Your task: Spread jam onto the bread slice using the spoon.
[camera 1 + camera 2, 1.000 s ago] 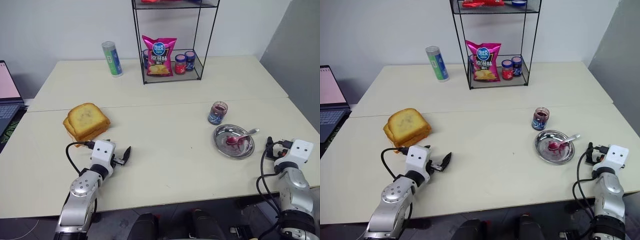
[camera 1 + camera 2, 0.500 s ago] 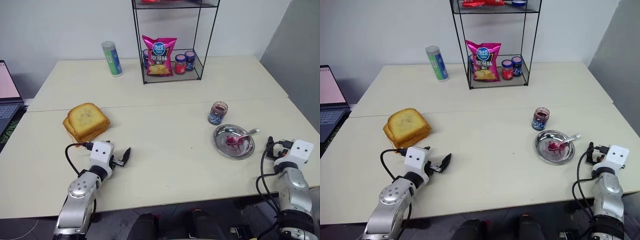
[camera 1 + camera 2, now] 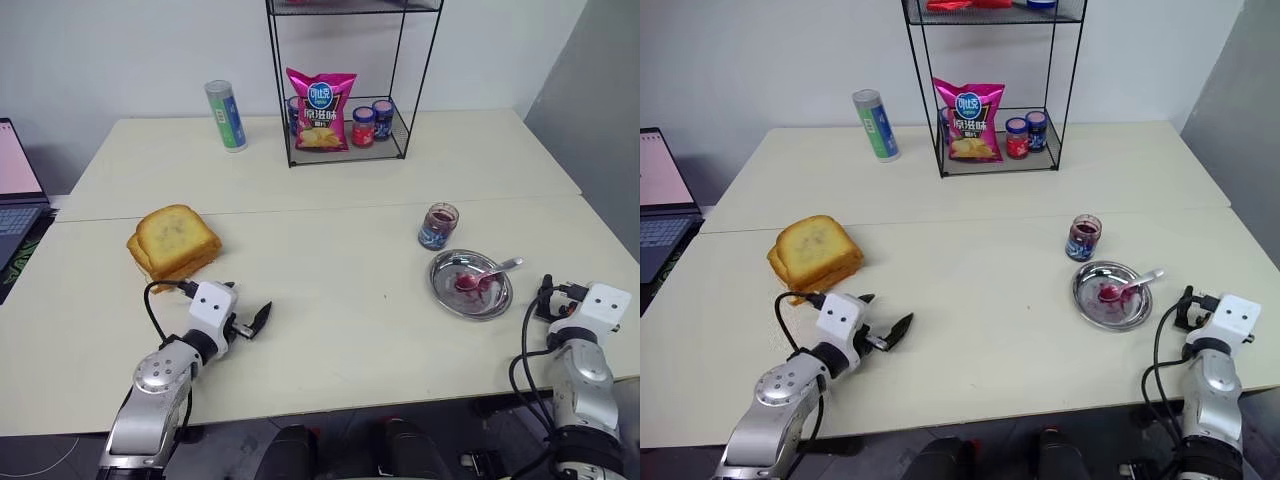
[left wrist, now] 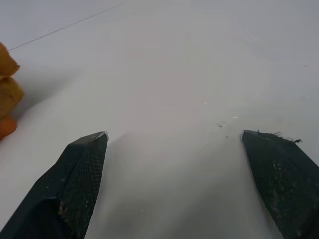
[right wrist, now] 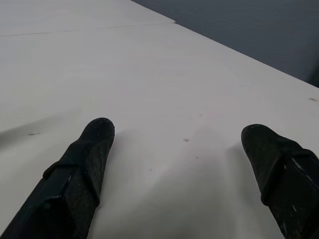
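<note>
Two toasted bread slices [image 3: 176,238] lie stacked at the table's left, and I cannot tell which is the task's bread slice. Their orange edge [image 4: 5,94] also shows in the left wrist view. The jam sits in a small glass jar [image 3: 437,226] with a blue label at the right. Just in front of it, the silver spoon [image 3: 488,273] rests in a round steel plate [image 3: 447,290] smeared with jam. My left gripper [image 4: 174,134] is open over bare table, in front and to the right of the bread. My right gripper [image 5: 177,127] is open at the table's right edge, beside the plate.
A black wire shelf [image 3: 288,120] at the back holds a pink chip bag [image 3: 320,108] and blue-lidded jars [image 3: 363,126]. A green and blue can [image 3: 225,116] stands to its left. A laptop [image 3: 15,190] is at the far left edge.
The left gripper has swung a little to the right. The right arm, bread, jar, plate and spoon stay put. The whole view has shifted slightly.
</note>
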{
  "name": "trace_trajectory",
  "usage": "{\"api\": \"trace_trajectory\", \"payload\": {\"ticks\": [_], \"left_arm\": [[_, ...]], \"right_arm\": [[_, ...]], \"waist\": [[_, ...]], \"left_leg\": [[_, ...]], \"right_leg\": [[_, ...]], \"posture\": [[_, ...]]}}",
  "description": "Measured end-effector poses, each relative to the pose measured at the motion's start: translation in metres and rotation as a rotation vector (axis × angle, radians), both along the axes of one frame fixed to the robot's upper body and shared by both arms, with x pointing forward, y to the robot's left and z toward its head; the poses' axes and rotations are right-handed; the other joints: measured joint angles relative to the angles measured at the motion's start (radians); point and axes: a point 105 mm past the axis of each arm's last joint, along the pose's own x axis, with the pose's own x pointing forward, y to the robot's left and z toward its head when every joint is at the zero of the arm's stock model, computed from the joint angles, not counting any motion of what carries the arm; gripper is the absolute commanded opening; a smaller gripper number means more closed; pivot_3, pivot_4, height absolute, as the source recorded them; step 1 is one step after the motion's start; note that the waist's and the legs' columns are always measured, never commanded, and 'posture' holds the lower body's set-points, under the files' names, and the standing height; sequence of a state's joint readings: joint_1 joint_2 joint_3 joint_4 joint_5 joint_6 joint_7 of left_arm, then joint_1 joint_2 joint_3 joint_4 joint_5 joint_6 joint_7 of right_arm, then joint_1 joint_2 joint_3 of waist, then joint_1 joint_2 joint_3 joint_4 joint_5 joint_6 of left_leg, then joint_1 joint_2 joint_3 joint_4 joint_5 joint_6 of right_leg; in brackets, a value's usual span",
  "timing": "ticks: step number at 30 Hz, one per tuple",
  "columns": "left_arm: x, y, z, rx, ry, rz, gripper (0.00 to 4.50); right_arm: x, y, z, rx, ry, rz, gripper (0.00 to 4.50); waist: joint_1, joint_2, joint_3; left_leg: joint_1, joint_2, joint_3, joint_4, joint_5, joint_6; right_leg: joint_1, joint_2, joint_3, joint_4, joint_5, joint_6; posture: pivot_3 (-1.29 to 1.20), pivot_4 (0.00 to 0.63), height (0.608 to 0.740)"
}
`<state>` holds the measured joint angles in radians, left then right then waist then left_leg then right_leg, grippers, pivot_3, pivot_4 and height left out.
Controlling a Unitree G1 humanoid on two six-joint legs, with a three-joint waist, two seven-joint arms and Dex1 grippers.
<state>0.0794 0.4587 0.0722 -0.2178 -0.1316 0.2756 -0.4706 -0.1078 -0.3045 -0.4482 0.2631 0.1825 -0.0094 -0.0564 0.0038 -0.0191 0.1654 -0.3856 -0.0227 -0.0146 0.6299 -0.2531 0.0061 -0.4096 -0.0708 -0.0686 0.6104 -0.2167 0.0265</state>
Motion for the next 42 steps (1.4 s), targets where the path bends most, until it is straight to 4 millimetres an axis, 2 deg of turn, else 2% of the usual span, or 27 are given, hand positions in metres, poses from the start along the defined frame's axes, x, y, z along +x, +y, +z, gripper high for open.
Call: {"api": "trace_trajectory", "payload": {"ticks": [6, 9, 11, 15, 16, 17, 18, 20, 21, 22, 23, 25, 26, 27, 28, 29, 30, 32, 33, 34, 35, 36, 38, 39, 40, 42], "left_arm": [[0.002, -0.004, 0.001, -0.009, 0.01, -0.022, 4.5], [0.009, -0.005, 0.008, -0.077, 0.028, -0.011, 4.5], [0.019, -0.002, 0.022, -0.112, 0.006, 0.005, 4.5], [0.032, -0.005, 0.05, -0.13, -0.062, -0.021, 4.5], [0.034, -0.006, 0.054, -0.145, -0.062, -0.023, 4.5], [0.036, -0.007, 0.059, -0.16, -0.065, -0.027, 4.5], [0.036, -0.005, 0.063, -0.177, -0.069, -0.024, 4.5], [0.038, 0.002, 0.078, -0.198, -0.1, -0.003, 4.5], [0.04, 0.007, 0.088, -0.215, -0.127, 0.019, 4.5], [0.042, 0.012, 0.097, -0.231, -0.152, 0.04, 4.5], [0.042, 0.018, 0.106, -0.24, -0.178, 0.062, 4.5], [0.043, 0.024, 0.117, -0.237, -0.207, 0.084, 4.5], [0.042, 0.027, 0.12, -0.237, -0.216, 0.098, 4.5], [0.043, 0.034, 0.122, -0.239, -0.22, 0.125, 4.5], [0.044, 0.041, 0.126, -0.242, -0.232, 0.155, 4.5], [0.047, 0.056, 0.143, -0.249, -0.289, 0.216, 4.5], [0.048, 0.059, 0.153, -0.252, -0.323, 0.232, 4.5], [0.045, 0.068, 0.172, -0.255, -0.387, 0.267, 4.5], [0.044, 0.073, 0.175, -0.262, -0.397, 0.294, 4.5], [0.042, 0.083, 0.175, -0.275, -0.397, 0.346, 4.5], [0.039, 0.092, 0.173, -0.283, -0.392, 0.394, 4.5], [0.038, 0.097, 0.172, -0.29, -0.387, 0.423, 4.5], [0.035, 0.106, 0.162, -0.291, -0.35, 0.48, 4.5], [0.033, 0.111, 0.153, -0.293, -0.315, 0.51, 4.5], [0.032, 0.113, 0.146, -0.298, -0.284, 0.528, 4.5], [0.031, 0.112, 0.136, -0.351, -0.237, 0.539, 4.5]], "right_arm": [[-0.003, 0.0, 0.002, -0.006, -0.002, -0.012, 4.45], [-0.002, 0.0, 0.013, -0.018, -0.017, -0.013, 4.45], [0.005, -0.001, 0.034, -0.031, -0.059, -0.006, 4.45], [0.027, 0.005, 0.117, -0.111, -0.246, 0.039, 4.45], [0.031, 0.008, 0.135, -0.137, -0.275, 0.051, 4.45], [0.033, 0.011, 0.152, -0.16, -0.308, 0.058, 4.45], [0.036, 0.015, 0.166, -0.164, -0.338, 0.069, 4.45], [0.042, 0.028, 0.195, -0.157, -0.419, 0.098, 4.45], [0.045, 0.035, 0.209, -0.159, -0.454, 0.118, 4.45], [0.046, 0.042, 0.219, -0.162, -0.48, 0.136, 4.45], [0.049, 0.049, 0.229, -0.167, -0.504, 0.158, 4.45], [0.05, 0.055, 0.235, -0.172, -0.515, 0.178, 4.45], [0.052, 0.058, 0.236, -0.174, -0.513, 0.189, 4.45], [0.058, 0.067, 0.241, -0.168, -0.516, 0.219, 4.45], [0.065, 0.077, 0.247, -0.157, -0.522, 0.257, 4.45], [0.075, 0.104, 0.267, -0.155, -0.562, 0.352, 4.45], [0.076, 0.118, 0.275, -0.157, -0.583, 0.397, 4.45], [0.079, 0.15, 0.289, -0.147, -0.629, 0.516, 4.45], [0.081, 0.164, 0.288, -0.127, -0.632, 0.577, 4.45], [0.085, 0.185, 0.281, -0.086, -0.619, 0.665, 4.45], [0.09, 0.204, 0.271, -0.049, -0.586, 0.746, 4.45], [0.093, 0.22, 0.261, -0.022, -0.551, 0.81, 4.45], [0.094, 0.252, 0.238, -0.023, -0.459, 0.973, 4.45], [0.092, 0.268, 0.225, -0.04, -0.409, 1.059, 4.45], [0.089, 0.28, 0.214, -0.045, -0.365, 1.132, 4.45], [0.079, 0.3, 0.193, -0.035, -0.281, 1.287, 4.45]], "waist": [[0.001, 0.002, 0.002], [0.002, 0.004, 0.006], [0.0, 0.007, 0.009], [-0.004, 0.009, 0.011], [-0.009, 0.008, 0.013], [-0.018, 0.007, 0.014], [-0.026, 0.007, 0.016], [-0.034, 0.008, 0.019], [-0.036, 0.008, 0.021], [-0.036, 0.01, 0.022], [-0.025, 0.01, 0.023], [-0.004, 0.01, 0.023], [0.002, 0.011, 0.023], [0.003, 0.012, 0.026], [0.003, 0.012, 0.03], [0.0, 0.011, 0.033], [-0.012, 0.011, 0.033], [-0.032, 0.01, 0.033], [-0.039, 0.009, 0.032], [-0.048, 0.009, 0.032], [-0.051, 0.01, 0.033], [-0.045, 0.01, 0.032], [-0.032, 0.01, 0.032], [-0.03, 0.01, 0.032], [-0.026, 0.01, 0.032], [-0.021, 0.009, 0.032]], "left_leg": [[-0.001, 0.0, 0.0, 0.0, 0.0, 0.0], [-0.006, 0.0, 0.0, 0.001, 0.0, 0.0], [-0.009, 0.0, 0.001, 0.004, 0.0, 0.0], [-0.012, -0.001, 0.001, 0.007, 0.001, 0.001], [-0.016, -0.006, -0.008, 0.005, 0.001, 0.001], [-0.014, -0.017, -0.025, 0.004, 0.005, 0.003], [-0.013, -0.025, -0.041, 0.005, 0.006, 0.003], [-0.016, -0.043, -0.069, 0.0, 0.015, 0.004], [-0.015, -0.055, -0.086, -0.002, 0.019, 0.004], [-0.014, -0.054, -0.088, -0.001, 0.021, 0.0], [-0.014, -0.052, -0.088, -0.002, 0.022, -0.001], [-0.015, -0.052, -0.089, -0.002, 0.023, -0.002], [-0.015, -0.053, -0.089, -0.002, 0.023, -0.003], [-0.015, -0.054, -0.085, -0.001, 0.023, -0.002], [-0.015, -0.055, -0.083, -0.001, 0.023, -0.002], [-0.018, -0.057, -0.08, -0.002, 0.023, -0.002], [-0.017, -0.063, -0.089, -0.004, 0.026, 0.001], [-0.01, -0.079, -0.11, -0.009, 0.031, 0.004], [-0.008, -0.089, -0.123, -0.011, 0.033, 0.004], [-0.006, -0.095, -0.136, -0.01, 0.033, 0.004], [-0.008, -0.093, -0.14, -0.009, 0.035, 0.0], [-0.011, -0.092, -0.142, -0.009, 0.037, -0.004], [-0.017, -0.091, -0.144, -0.009, 0.043, -0.013], [-0.018, -0.092, -0.143, -0.009, 0.042, -0.014], [-0.019, -0.092, -0.143, -0.008, 0.042, -0.014], [-0.02, -0.092, -0.142, -0.008, 0.042, -0.014]], "right_leg": [[-0.001, 0.001, 0.0, 0.0, 0.001, 0.002], [-0.005, 0.001, 0.0, 0.001, 0.002, 0.004], [-0.009, 0.002, 0.0, 0.003, 0.004, 0.005], [-0.01, 0.002, 0.0, 0.006, 0.004, 0.007], [-0.007, -0.006, -0.011, 0.007, 0.004, 0.006], [-0.001, -0.017, -0.034, 0.012, -0.001, 0.011], [0.005, -0.022, -0.046, 0.019, -0.009, 0.022], [0.01, -0.033, -0.066, 0.024, -0.018, 0.036], [0.014, -0.043, -0.078, 0.034, -0.027, 0.05], [0.015, -0.044, -0.078, 0.039, -0.033, 0.06], [0.016, -0.043, -0.077, 0.036, -0.033, 0.06], [0.016, -0.043, -0.076, 0.036, -0.034, 0.056], [0.017, -0.044, -0.075, 0.035, -0.033, 0.051], [0.016, -0.044, -0.072, 0.034, -0.031, 0.036], [0.015, -0.044, -0.069, 0.034, -0.029, 0.028], [0.012, -0.047, -0.064, 0.035, -0.027, 0.023], [0.016, -0.057, -0.075, 0.035, -0.028, 0.024], [0.031, -0.071, -0.098, 0.044, -0.039, 0.043], [0.035, -0.074, -0.104, 0.051, -0.046, 0.055], [0.037, -0.066, -0.088, 0.054, -0.057, 0.073], [0.032, -0.054, -0.065, 0.05, -0.059, 0.076], [0.032, -0.044, -0.05, 0.049, -0.06, 0.074], [0.03, -0.037, -0.03, 0.05, -0.058, 0.064], [0.03, -0.037, -0.02, 0.05, -0.058, 0.048], [0.029, -0.037, -0.017, 0.049, -0.058, 0.034], [0.027, -0.036, -0.015, 0.05, -0.058, 0.028]], "posture": [[0.0, 0.15, 0.74], [0.0, 0.15, 0.74], [0.0, 0.15, 0.74], [0.0, 0.15, 0.74], [0.0, 0.15, 0.74], [0.0, 0.15, 0.74], [0.0, 0.15, 0.74], [0.0, 0.15, 0.74], [0.0, 0.15, 0.74], [0.0, 0.15, 0.74], [0.0, 0.15, 0.74], [0.0, 0.15, 0.74], [0.0, 0.15, 0.74], [0.0, 0.15, 0.74], [0.0, 0.15, 0.74], [0.0, 0.15, 0.74], [0.0, 0.15, 0.74], [0.0, 0.15, 0.74], [0.0, 0.15, 0.74], [0.0, 0.15, 0.74], [0.0, 0.15, 0.74], [0.0, 0.15, 0.74], [0.0, 0.15, 0.74], [0.0, 0.15, 0.74], [0.0, 0.15, 0.74], [0.0, 0.15, 0.74]]}}
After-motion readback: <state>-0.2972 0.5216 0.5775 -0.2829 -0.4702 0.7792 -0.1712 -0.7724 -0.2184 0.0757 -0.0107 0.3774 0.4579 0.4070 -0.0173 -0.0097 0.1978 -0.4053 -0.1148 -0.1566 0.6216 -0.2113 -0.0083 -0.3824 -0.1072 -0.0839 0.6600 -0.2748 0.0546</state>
